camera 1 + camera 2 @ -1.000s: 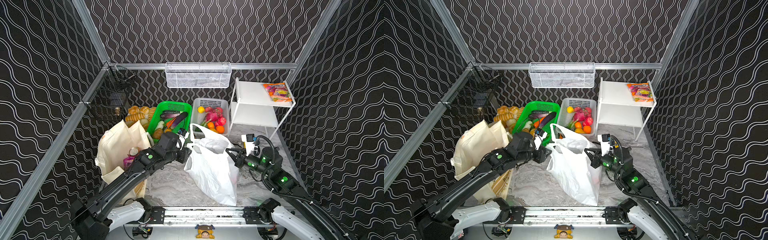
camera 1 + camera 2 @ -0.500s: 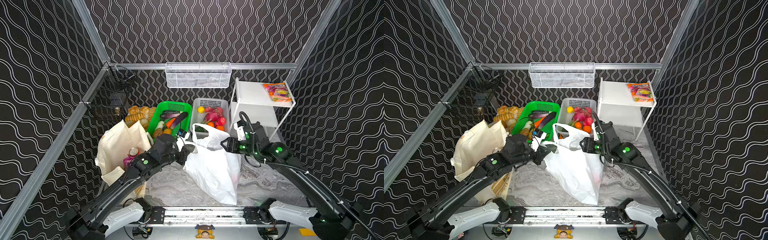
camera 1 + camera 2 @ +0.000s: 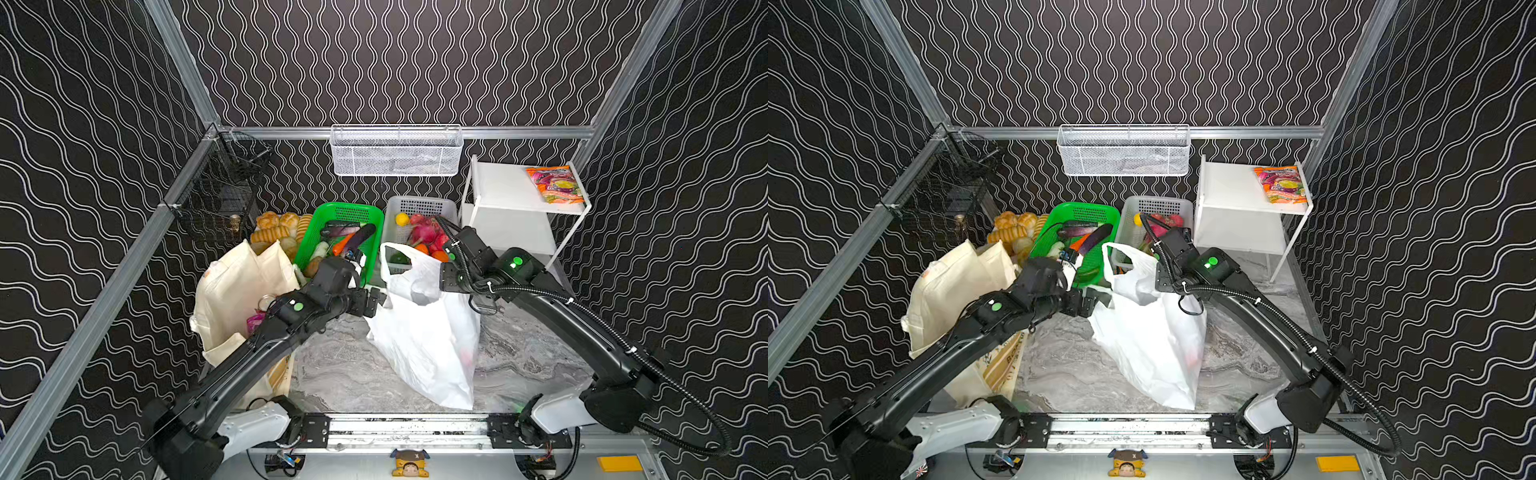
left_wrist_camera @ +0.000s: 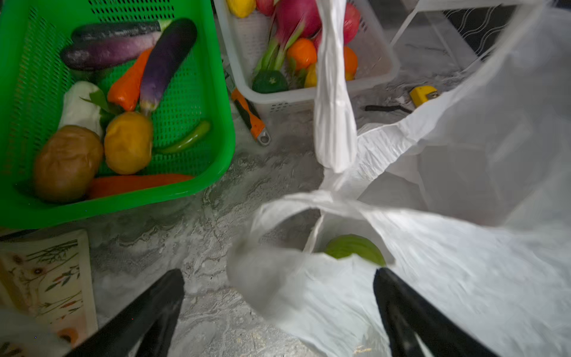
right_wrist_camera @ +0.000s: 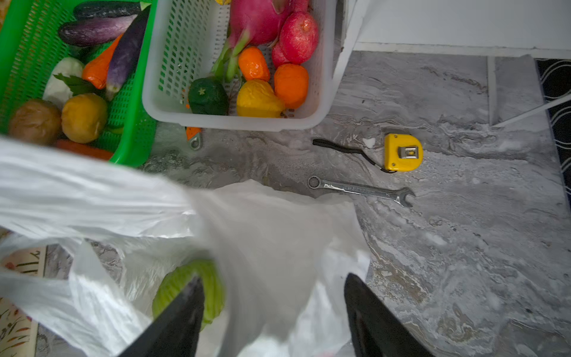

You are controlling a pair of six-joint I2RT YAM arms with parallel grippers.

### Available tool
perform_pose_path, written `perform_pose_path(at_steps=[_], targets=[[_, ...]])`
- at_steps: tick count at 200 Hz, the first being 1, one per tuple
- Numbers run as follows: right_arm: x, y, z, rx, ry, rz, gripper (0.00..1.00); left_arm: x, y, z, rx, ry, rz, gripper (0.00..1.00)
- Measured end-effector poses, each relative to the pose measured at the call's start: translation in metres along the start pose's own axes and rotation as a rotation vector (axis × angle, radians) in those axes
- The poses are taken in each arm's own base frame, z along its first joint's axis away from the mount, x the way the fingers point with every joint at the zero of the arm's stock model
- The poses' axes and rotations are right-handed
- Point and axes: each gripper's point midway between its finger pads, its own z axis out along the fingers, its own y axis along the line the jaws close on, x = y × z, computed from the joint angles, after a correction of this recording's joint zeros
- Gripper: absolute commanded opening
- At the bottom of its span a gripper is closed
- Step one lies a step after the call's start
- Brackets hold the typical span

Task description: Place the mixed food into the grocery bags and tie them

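"Where is the thin, crinkly white plastic carrier bag (image 3: 424,340)?"

"Slumped mid-way on the grey marbled table (image 3: 332,370), between both arms. Its long axis runs from the near edge back towards the white plastic basket (image 3: 351,204), mouth up and away."

"And the grippers?"

"The left gripper (image 4: 278,273) is spread wide, holding nothing. The low loop handle (image 4: 278,216) lies just ahead, so I'd say it's nearer. The right gripper (image 5: 273,278) is also spread, with blurred film between its fingers."

"Anything else?"

"An upright loop handle (image 4: 333,108) beyond, and a pale green cabbage (image 4: 355,250) inside."

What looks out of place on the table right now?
Three tools lie loose on the table: a yellow tape measure and a wrench beside the white bag, and an orange-handled tool between the green basket and white basket. None is food.
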Motion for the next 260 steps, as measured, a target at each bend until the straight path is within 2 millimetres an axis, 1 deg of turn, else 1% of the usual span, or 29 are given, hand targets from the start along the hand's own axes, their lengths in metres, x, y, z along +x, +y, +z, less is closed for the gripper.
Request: perform_pose_path(at_steps=[8,25,38,50,67,81,89,96,102,105,106,107,108,110,116,122,129,154,174,215,228,238,248,260], targets=[[0.0,-0.001,0.0,0.003,-0.003,-0.001,0.77,0.004,0.002,0.008,0.002,0.03,-0.011,0.99],[-0.001,-0.001,-0.001,0.002,-0.007,-0.002,0.78,0.011,0.013,0.022,-0.001,0.084,-0.05,0.98],[0.001,0.002,0.0,-0.017,0.002,-0.016,0.78,0.011,0.02,0.028,0.006,0.1,-0.082,0.88],[0.003,0.009,0.001,-0.048,0.015,-0.019,0.78,0.011,0.022,0.032,0.032,0.113,-0.106,0.83],[0.004,0.017,0.005,-0.071,0.037,-0.028,0.78,0.011,0.013,0.034,0.093,0.121,-0.116,0.72],[0.006,0.022,0.013,-0.071,0.06,-0.045,0.73,0.016,0.005,0.034,0.147,0.133,-0.118,0.62],[0.008,0.024,0.019,-0.063,0.075,-0.055,0.7,0.021,0.001,0.033,0.173,0.145,-0.118,0.55],[0.01,0.025,0.023,-0.056,0.087,-0.063,0.64,0.024,-0.002,0.031,0.192,0.151,-0.118,0.49],[0.011,0.026,0.027,-0.05,0.097,-0.069,0.56,0.026,-0.005,0.028,0.211,0.156,-0.117,0.39],[0.012,0.027,0.028,-0.048,0.1,-0.073,0.5,0.026,-0.006,0.026,0.219,0.156,-0.117,0.33],[0.012,0.027,0.028,-0.048,0.102,-0.076,0.46,0.027,-0.007,0.026,0.223,0.156,-0.117,0.32],[0.012,0.027,0.028,-0.048,0.104,-0.078,0.46,0.027,-0.007,0.025,0.225,0.156,-0.117,0.29],[0.012,0.027,0.029,-0.047,0.105,-0.079,0.42,0.027,-0.008,0.025,0.229,0.155,-0.116,0.27],[0.012,0.027,0.029,-0.046,0.107,-0.08,0.37,0.027,-0.008,0.024,0.234,0.154,-0.115,0.24],[0.012,0.027,0.03,-0.044,0.109,-0.088,0.26,0.026,-0.012,0.019,0.256,0.146,-0.112,0.16],[0.012,0.027,0.029,-0.043,0.108,-0.088,0.19,0.025,-0.015,0.015,0.274,0.14,-0.106,0.09],[0.01,0.027,0.028,-0.043,0.099,-0.087,0.13,0.023,-0.019,0.008,0.299,0.127,-0.092,0.0],[0.002,0.022,0.017,-0.072,0.041,-0.079,0.02,0.015,-0.034,-0.015,0.387,0.079,-0.064,0.0],[-0.008,0.017,0.009,-0.12,-0.013,-0.058,0.01,0.006,-0.044,-0.035,0.444,0.044,-0.042,0.0],[-0.032,0.014,-0.003,-0.261,-0.113,0.007,0.01,-0.034,-0.071,-0.091,0.596,-0.104,-0.003,0.0],[-0.038,0.003,-0.001,-0.267,-0.144,0.048,0.02,-0.044,-0.083,-0.106,0.672,-0.139,0.009,0.0],[-0.039,-0.005,0.004,-0.266,-0.15,0.073,0.03,-0.047,-0.093,-0.112,0.723,-0.15,0.021,0.0],[-0.035,-0.013,0.012,-0.261,-0.141,0.104,0.03,-0.046,-0.105,-0.114,0.775,-0.135,0.029,0.0],[-0.026,-0.021,0.024,-0.254,-0.111,0.126,0.04,-0.038,-0.124,-0.113,0.835,-0.095,0.057,0.0]])
